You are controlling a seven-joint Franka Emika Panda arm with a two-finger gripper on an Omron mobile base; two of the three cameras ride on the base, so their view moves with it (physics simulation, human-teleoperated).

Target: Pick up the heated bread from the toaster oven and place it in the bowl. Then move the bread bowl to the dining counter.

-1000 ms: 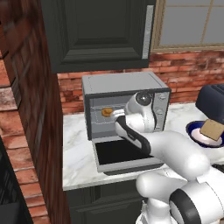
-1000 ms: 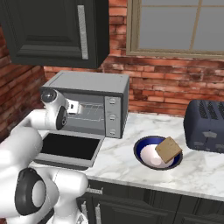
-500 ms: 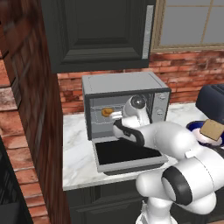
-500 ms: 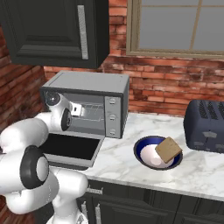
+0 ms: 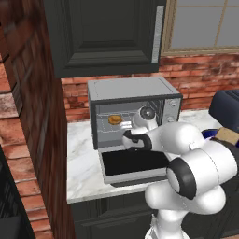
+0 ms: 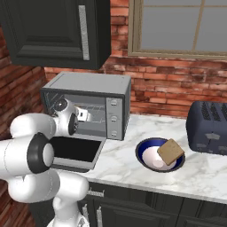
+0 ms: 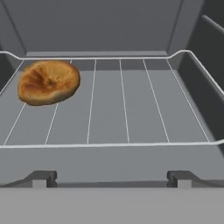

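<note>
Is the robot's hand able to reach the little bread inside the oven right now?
Probably yes. The oven door hangs open and nothing lies on the rack between the open fingers and the bread. The bread sits off to one side, though, so the hand would need to shift over first.

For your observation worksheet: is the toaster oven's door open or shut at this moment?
Open. The toaster oven door lies dropped flat in front, and the heated bread sits exposed on the wire rack.

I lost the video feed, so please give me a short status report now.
Gripper open, empty, at the open toaster oven mouth. Heated bread on wire rack, off to the gripper's left. Nothing between them. Bowl already holds a bread slice.
</note>
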